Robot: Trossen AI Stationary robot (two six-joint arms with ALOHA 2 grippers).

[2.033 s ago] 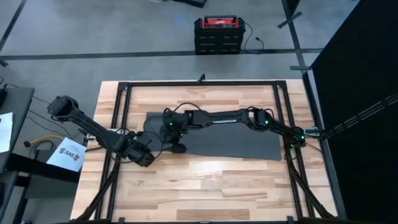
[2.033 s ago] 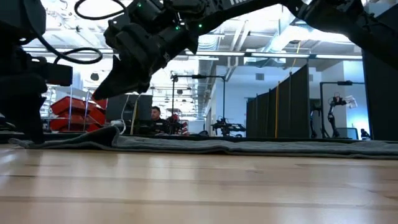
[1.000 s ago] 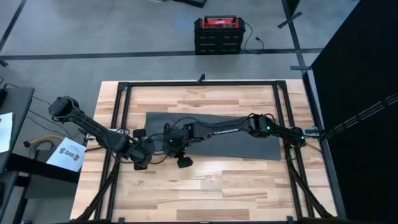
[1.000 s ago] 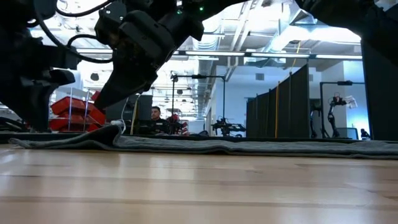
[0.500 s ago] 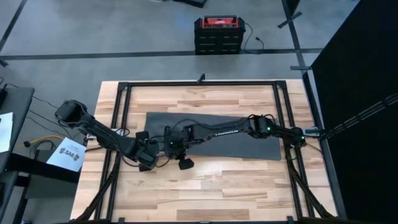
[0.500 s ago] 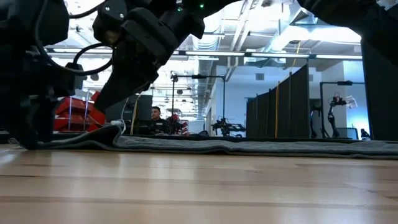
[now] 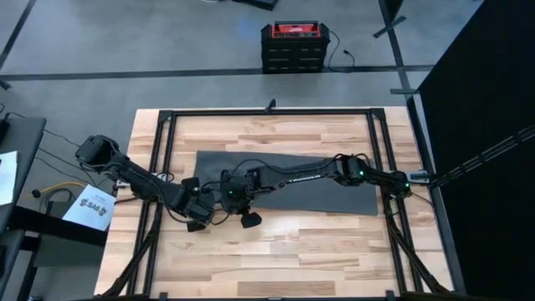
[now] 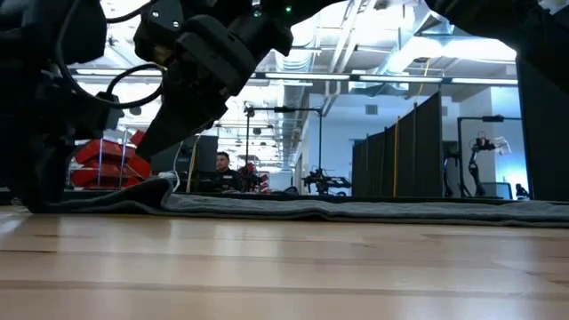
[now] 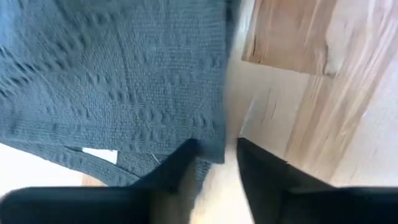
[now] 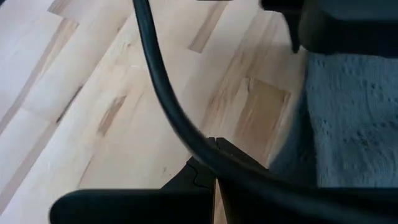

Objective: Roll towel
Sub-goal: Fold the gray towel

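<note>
The dark grey towel (image 7: 318,180) lies spread flat across the middle of the table, its long side running left to right. My left gripper (image 7: 201,221) is low at its near left corner (image 9: 214,152), open by a narrow gap, with one finger (image 9: 183,158) over the cloth and the other (image 9: 261,171) over bare wood. My right arm reaches across the towel from the right. Its gripper (image 7: 244,216) is shut, with its tip (image 10: 214,146) over wood beside the towel's near edge (image 10: 348,118). In the low view a small raised fold (image 8: 164,180) shows in that edge. My left gripper has its fingers either side of the towel's corner, and I cannot tell whether they touch it. My right gripper slants down toward the raised near edge, and I cannot tell whether its shut tip touches the cloth.
Black frame rails (image 7: 163,167) run along the table's sides. A red and black box (image 7: 292,46) stands on the floor beyond the far edge. Bare wood (image 7: 292,259) fills the near half of the table. A black cable (image 10: 161,93) crosses the right wrist view. A person (image 8: 222,164) sits far behind.
My left gripper has come down and moved a little toward the table's right, onto the towel's near left corner. My right gripper has moved toward the table's near side, and the towel has kept nearly still.
</note>
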